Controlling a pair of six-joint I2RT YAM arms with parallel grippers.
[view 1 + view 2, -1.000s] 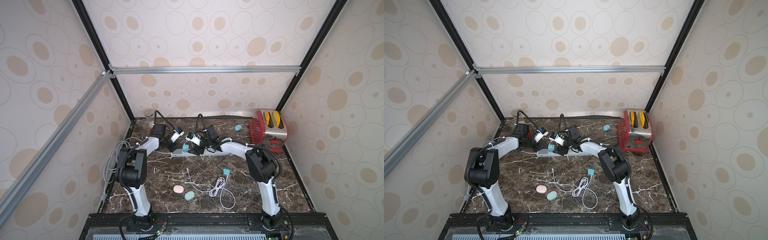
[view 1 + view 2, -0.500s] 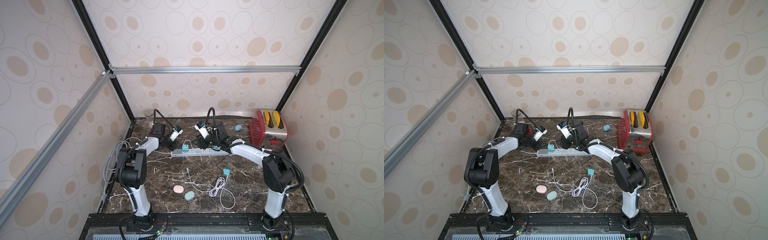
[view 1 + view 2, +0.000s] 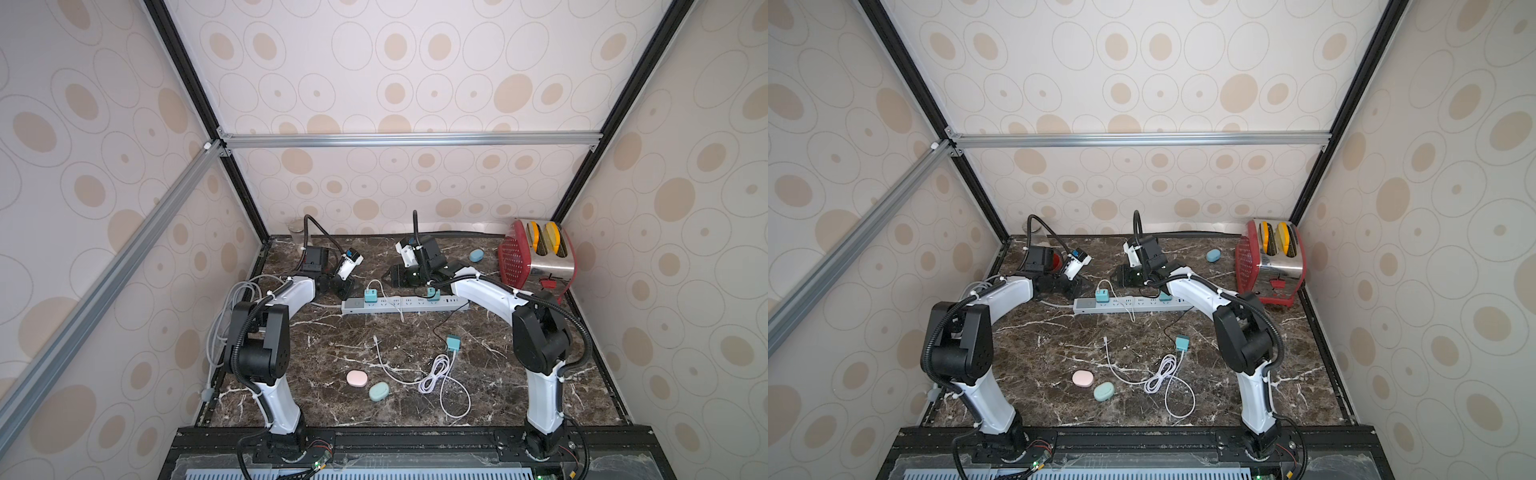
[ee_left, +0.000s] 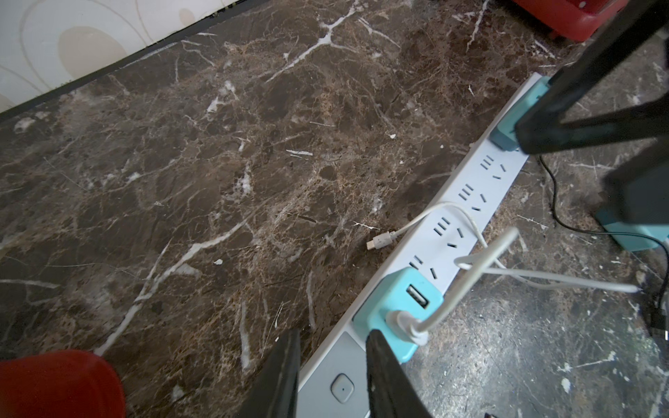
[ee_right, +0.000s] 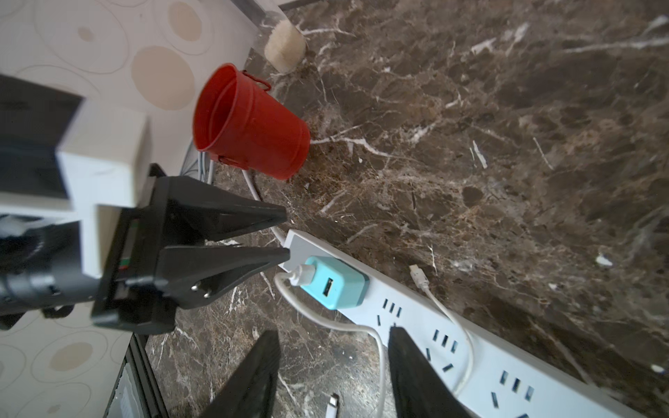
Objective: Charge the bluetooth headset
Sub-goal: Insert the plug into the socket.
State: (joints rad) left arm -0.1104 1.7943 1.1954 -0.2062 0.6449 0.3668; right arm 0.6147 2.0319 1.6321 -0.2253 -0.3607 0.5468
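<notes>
Two small headset cases, pink [image 3: 357, 378] and mint [image 3: 378, 391], lie at the front of the marble table; a blue one [image 3: 476, 255] lies at the back. A white power strip [image 3: 405, 304] holds a teal charger [image 4: 398, 300] with a white cable plugged in, and a second teal charger [image 3: 433, 294]. My left gripper [image 4: 333, 336] is open over the strip's switch end, holding nothing. My right gripper [image 5: 333, 333] is open above the strip, and the charger's cable [image 5: 376, 347] lies loose below, clear of its fingers.
A loose teal charger [image 3: 453, 343] with a coiled white cable [image 3: 436, 374] lies mid-table. A red toaster [image 3: 536, 253] stands at the back right. A red bucket [image 5: 246, 123] and a glass jar [image 5: 284, 47] stand in the back left corner.
My right arm has swung right and back from the left-end charger, and its jaws have narrowed. The left gripper stayed at the strip's end and opened slightly.
</notes>
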